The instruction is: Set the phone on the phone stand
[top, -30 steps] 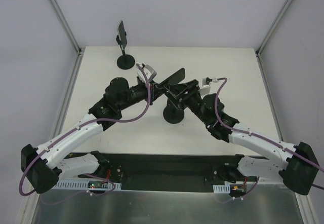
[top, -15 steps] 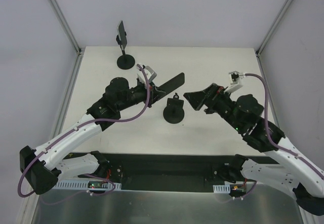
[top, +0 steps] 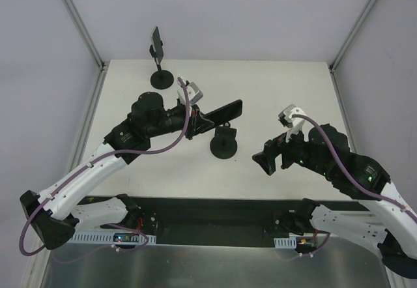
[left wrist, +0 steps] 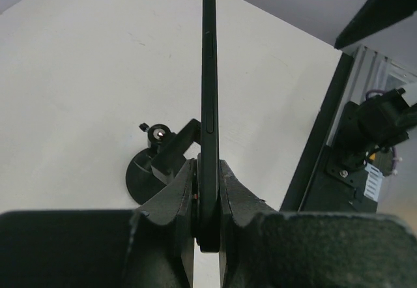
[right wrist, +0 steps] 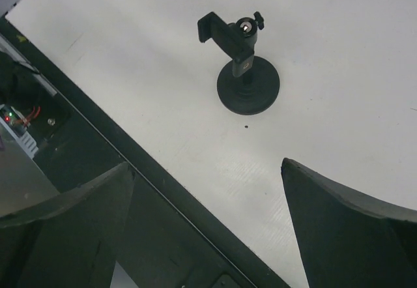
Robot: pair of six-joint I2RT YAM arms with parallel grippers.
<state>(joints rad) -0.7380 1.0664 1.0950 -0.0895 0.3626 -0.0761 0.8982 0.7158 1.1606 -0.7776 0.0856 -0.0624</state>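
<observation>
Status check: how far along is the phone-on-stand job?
Done: the phone is picked up, with the left gripper shut on one end. In hand: the phone is held in the air close to the stand, which is empty. Left: seat the phone in the stand and release. The right gripper is open and empty, off to the side.

A phone stand (top: pixel 223 143) sits mid-way on the bench (top: pixel 287 92). The phone (top: pixel 225 112) hangs just above it, in the fingers of the left gripper (top: pixel 202 120). The right gripper (top: pixel 268 160) is off to its right. Another stand (top: pixel 161 77) sits rear-left.
</observation>
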